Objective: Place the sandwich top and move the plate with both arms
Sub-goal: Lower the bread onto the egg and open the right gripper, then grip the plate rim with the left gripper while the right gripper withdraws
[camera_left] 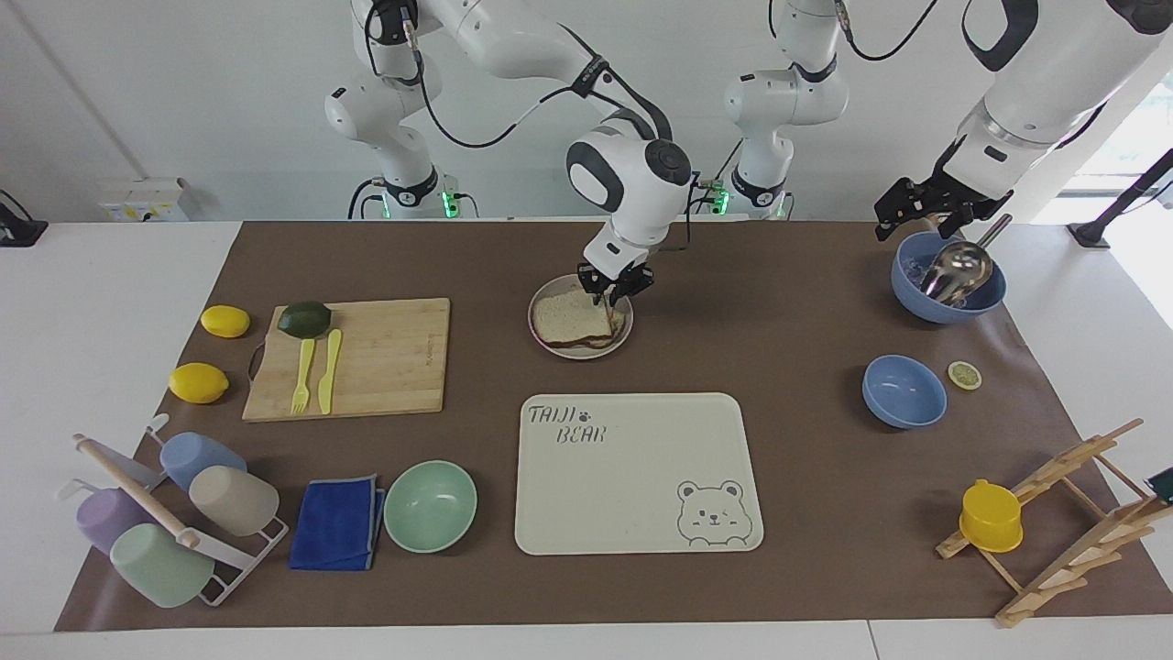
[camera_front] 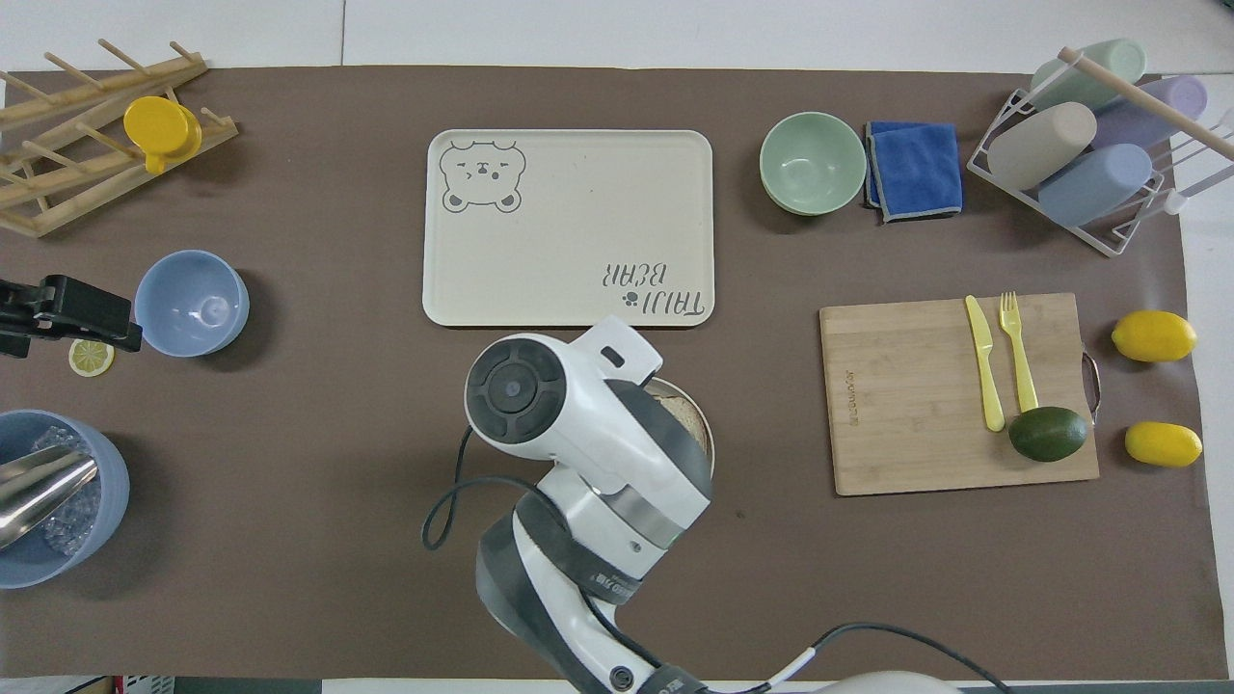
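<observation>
The sandwich top (camera_left: 566, 316), a light bread slice with brown crust, lies flat on other bread on the small round plate (camera_left: 534, 323), which stands nearer to the robots than the bear-print tray. My right gripper (camera_left: 614, 286) hangs just over the slice's edge toward the left arm's end, its fingers spread and off the bread. In the overhead view the right arm covers most of the plate (camera_front: 710, 445); only a strip of bread (camera_front: 690, 424) shows. My left gripper (camera_left: 927, 213) waits in the air near the empty blue bowl.
The bear-print tray (camera_left: 632, 513) lies farther from the robots than the plate. A cutting board (camera_left: 385, 367) with avocado, fork and knife is toward the right arm's end. A mint bowl (camera_left: 430, 506), blue cloth, cup rack, second blue bowl (camera_left: 904, 391) and wooden rack stand around.
</observation>
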